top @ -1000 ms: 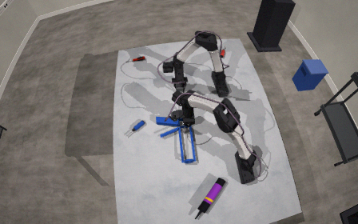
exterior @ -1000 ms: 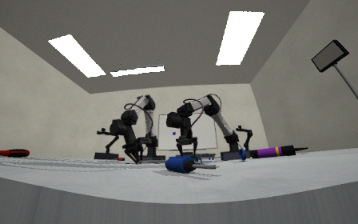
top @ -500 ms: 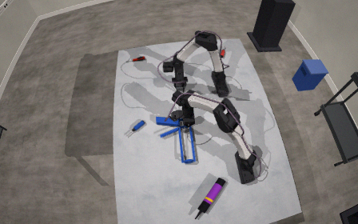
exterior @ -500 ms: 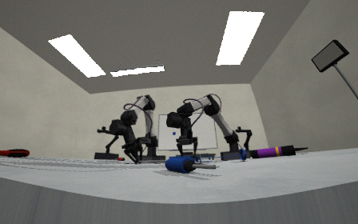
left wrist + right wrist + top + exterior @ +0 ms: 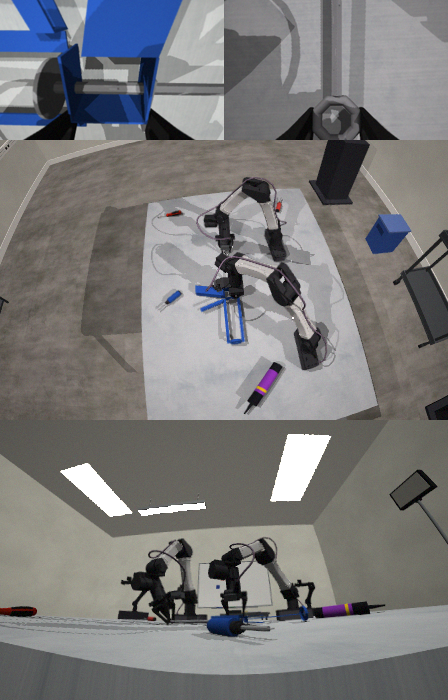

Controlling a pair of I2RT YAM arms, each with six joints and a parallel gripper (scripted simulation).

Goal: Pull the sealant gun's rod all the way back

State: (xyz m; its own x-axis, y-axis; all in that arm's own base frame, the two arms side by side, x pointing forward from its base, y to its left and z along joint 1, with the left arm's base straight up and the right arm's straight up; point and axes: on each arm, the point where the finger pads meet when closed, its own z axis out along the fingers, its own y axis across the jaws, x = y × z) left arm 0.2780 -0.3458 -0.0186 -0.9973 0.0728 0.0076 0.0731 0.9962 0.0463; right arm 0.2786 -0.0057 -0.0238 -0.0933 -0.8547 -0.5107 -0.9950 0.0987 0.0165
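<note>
My angular blue gun [image 5: 240, 315] [image 5: 302, 614] [image 5: 125, 28] was near the pale table's [image 5: 185, 355] [image 5: 150, 645] [image 5: 188, 119] [image 5: 399, 69] middle, pointing lengthwise toward 6 o'clock from above. My left gripper [image 5: 232, 294] [image 5: 234, 606] [image 5: 110, 112] clasped its flat-walled housing; my right gripper [image 5: 226, 251] [image 5: 165, 615] [image 5: 336, 112] pinched the grey rod's [image 5: 109, 88] [image 5: 336, 47] faceted ring [image 5: 317, 122].

Your left arm [image 5: 256, 267] [image 5: 277, 575] arches over, its left hand [image 5: 235, 294] [image 5: 235, 612] [image 5: 110, 112] pointing straight down below the wrist, fingers gripping, part-way apart. And there's your right arm [image 5: 271, 215] [image 5: 187, 575], bent high at the elbow, its right hand [image 5: 226, 251] [image 5: 167, 620] [image 5: 336, 112] tilted, low to the worktop near the left one, fingers clamped more narrowly, a tip pressing from either side.
</note>
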